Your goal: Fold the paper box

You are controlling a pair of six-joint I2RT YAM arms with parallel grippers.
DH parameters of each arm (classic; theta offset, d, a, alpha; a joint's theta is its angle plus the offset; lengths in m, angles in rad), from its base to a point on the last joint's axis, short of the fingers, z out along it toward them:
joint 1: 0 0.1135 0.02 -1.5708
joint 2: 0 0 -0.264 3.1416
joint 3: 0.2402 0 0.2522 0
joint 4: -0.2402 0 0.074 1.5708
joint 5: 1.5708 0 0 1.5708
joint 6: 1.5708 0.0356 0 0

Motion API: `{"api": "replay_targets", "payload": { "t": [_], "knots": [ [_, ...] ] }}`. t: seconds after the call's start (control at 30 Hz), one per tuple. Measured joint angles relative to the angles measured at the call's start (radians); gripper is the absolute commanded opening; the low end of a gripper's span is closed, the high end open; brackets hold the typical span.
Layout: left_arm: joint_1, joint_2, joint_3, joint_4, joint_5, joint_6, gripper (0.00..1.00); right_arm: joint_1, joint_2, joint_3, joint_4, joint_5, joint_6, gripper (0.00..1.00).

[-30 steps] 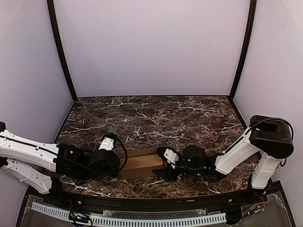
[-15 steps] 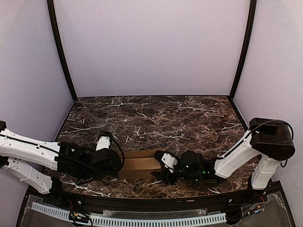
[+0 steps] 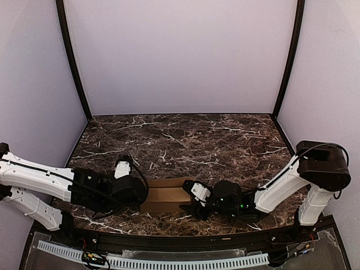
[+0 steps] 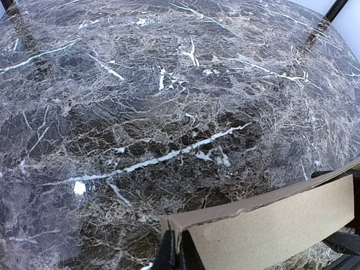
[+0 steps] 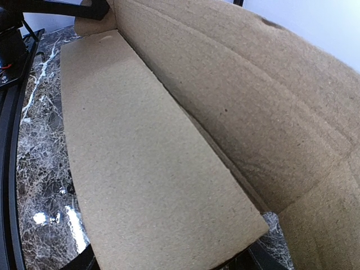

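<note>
While the box [image 3: 167, 194] is lying at the near edge of the bench [image 3: 185, 140], between both arms, it is looking only part-folded: one long panel is rising from a flatter one and the ends seem unclosed. Left fingers [image 4: 167, 256] are pinching shut on its left edge. Right fingers [image 3: 191, 202] are sitting at its right end; cannot tell their opening or hold. Most folding seems left.

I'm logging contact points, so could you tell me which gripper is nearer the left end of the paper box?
Left. The left gripper is shut on the paper box at that end's edge; the right gripper sits at the opposite end.
</note>
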Motion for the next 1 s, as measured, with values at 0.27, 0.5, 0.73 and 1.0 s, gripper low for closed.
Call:
{"api": "replay_targets", "payload": {
  "t": [0.27,0.5,0.73,1.0],
  "knots": [
    [0.0,0.002,0.002,0.0,0.0,-0.025,0.01,0.001,0.0,0.0,0.001,0.002,0.0,0.59],
    [0.006,0.006,0.003,0.0,0.001,-0.039,0.01,0.002,0.005,0.0,0.008,0.004,0.0,0.59],
    [0.006,0.021,0.004,0.008,-0.014,-0.055,0.01,0.003,0.008,-0.002,0.016,0.006,0.0,0.59],
    [0.003,0.042,0.005,0.023,-0.039,-0.05,0.01,0.005,0.008,-0.01,0.027,0.01,0.0,0.6]
  ]
}}
